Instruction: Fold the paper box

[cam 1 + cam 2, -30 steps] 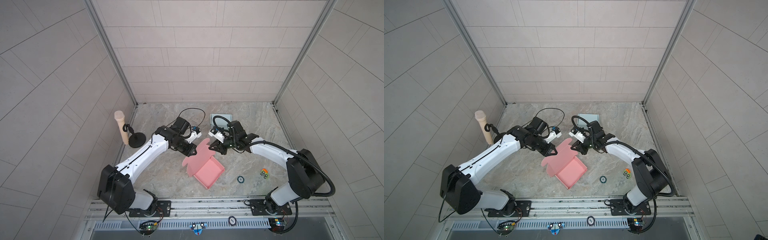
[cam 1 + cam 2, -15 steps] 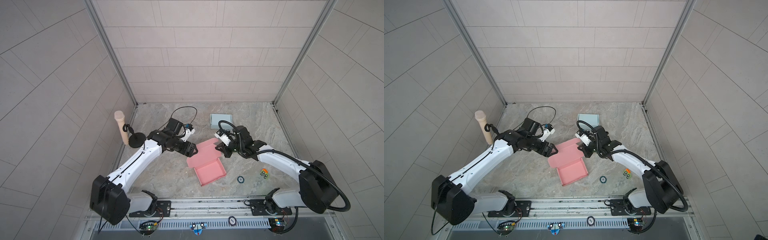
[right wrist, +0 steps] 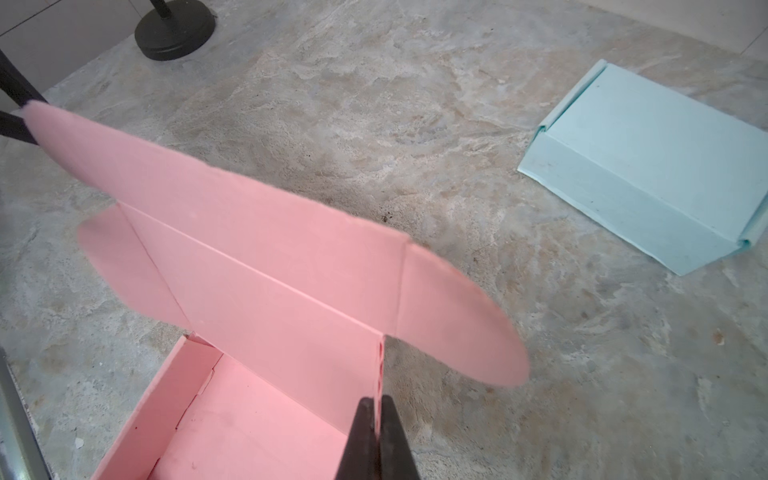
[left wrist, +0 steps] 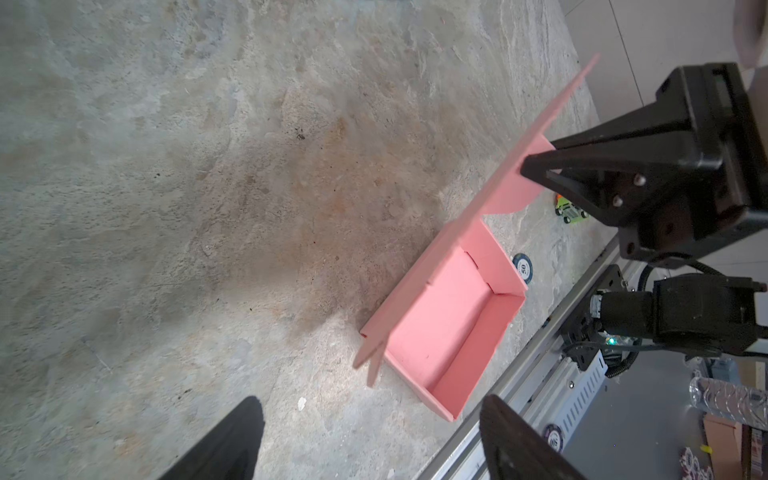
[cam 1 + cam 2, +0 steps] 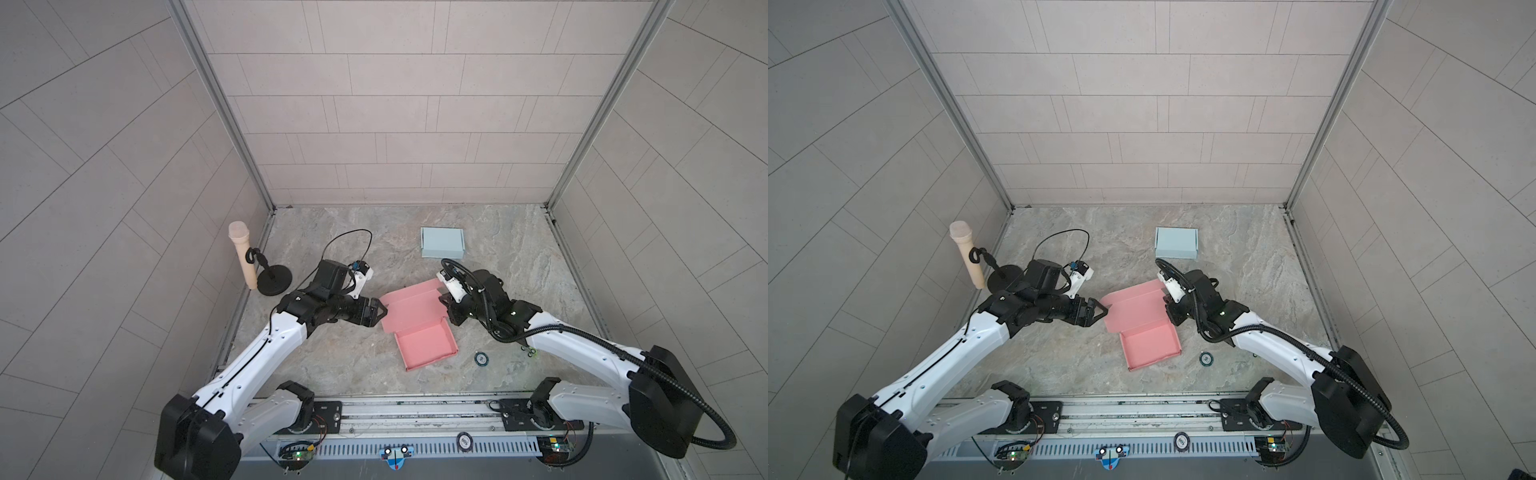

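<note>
The right hand (image 3: 376, 401) pinches the pink box (image 5: 426, 345), the left hand (image 5: 380, 315) is open; next, fold the lid (image 5: 411, 309) down.

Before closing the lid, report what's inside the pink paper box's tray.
Nothing: the pink paper box shows bare floor and walls. In the right wrist view the right gripper, jaws shut on its edge, covers a floor strip.

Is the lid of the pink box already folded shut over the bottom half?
No, the pink box stands open in the right wrist view, its inside plainly showing.
</note>
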{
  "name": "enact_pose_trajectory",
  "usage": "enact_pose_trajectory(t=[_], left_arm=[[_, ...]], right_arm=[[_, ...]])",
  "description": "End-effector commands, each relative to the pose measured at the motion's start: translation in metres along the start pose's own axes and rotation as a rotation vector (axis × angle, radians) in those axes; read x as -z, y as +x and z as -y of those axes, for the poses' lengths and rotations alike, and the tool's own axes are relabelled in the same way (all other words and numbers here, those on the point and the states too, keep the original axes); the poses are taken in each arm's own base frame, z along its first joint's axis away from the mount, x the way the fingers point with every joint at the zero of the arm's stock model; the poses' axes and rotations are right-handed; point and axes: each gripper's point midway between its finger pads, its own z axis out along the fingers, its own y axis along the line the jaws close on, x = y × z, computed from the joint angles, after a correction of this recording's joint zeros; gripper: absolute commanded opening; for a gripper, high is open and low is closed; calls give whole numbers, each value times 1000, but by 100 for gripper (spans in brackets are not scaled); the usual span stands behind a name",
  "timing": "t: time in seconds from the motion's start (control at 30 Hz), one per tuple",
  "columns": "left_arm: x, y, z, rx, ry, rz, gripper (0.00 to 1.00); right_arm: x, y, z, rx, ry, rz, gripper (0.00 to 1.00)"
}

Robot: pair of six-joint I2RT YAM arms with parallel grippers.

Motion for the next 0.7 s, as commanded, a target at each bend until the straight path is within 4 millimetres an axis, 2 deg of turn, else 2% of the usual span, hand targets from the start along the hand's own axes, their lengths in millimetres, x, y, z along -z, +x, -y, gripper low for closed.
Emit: enact_pose_trajectory(t=[0.0,0.27,0.33,0.4,0.67], left_arm=[[-4,-15,5,2,39,86,82],[-24,-16,14,-10,41,58,69],[-29,-17,14,-3,41,54,67],[-36,-13,23,-34,47,34,67],[-49,-7,23,-39,34,18,57]], right_arm=[[8,0,13,-35,108,22,0],[14,1,13,-53,172,47,0],[13,1,13,-55,176,47,0],[12,2,14,-59,186,42,0],[15,4,18,-86,214,48,0]])
